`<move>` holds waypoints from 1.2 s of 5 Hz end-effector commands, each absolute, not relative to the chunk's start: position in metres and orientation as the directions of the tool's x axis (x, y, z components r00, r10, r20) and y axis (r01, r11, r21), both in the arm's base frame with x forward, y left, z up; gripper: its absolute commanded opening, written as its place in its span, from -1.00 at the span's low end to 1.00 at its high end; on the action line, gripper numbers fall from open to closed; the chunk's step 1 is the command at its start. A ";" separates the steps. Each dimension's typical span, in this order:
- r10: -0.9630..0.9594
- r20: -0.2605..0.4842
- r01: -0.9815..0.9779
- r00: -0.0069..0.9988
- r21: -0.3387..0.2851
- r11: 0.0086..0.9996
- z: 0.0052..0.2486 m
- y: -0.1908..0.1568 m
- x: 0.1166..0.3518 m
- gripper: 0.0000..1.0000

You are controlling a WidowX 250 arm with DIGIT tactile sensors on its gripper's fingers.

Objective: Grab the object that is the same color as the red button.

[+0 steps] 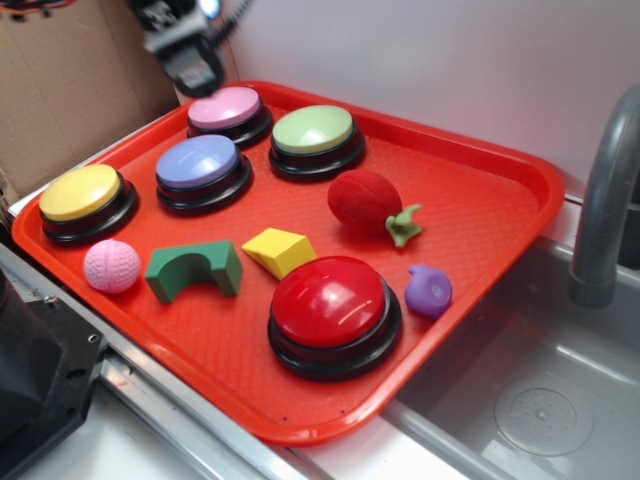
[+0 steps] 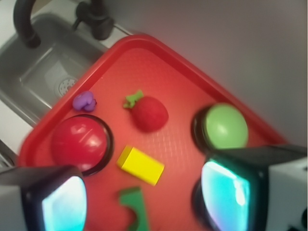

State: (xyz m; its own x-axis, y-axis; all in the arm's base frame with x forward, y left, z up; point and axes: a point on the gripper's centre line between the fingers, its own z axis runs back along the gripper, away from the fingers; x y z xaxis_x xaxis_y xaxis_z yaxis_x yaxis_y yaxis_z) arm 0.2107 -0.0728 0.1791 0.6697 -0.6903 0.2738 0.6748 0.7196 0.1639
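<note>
toy fruit (image 1: 368, 199) on tray (image 1: 500, 200) | dome button (image 1: 330, 305) before it

From the exterior view we look down obliquely at the red tray (image 1: 480, 200) from nearby. From the wrist we look steeply down from above it. Both views share the red button (image 1: 330, 300) (image 2: 79, 142).

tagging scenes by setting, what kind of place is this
Probably a toy kitchen set up as a robot test bench: a grey sink with a faucet, and a red tray of buttons and toys beside it.
</note>
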 end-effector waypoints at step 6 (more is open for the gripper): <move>-0.900 0.108 0.882 0.422 0.179 0.435 0.051 -0.088 0.297 1.00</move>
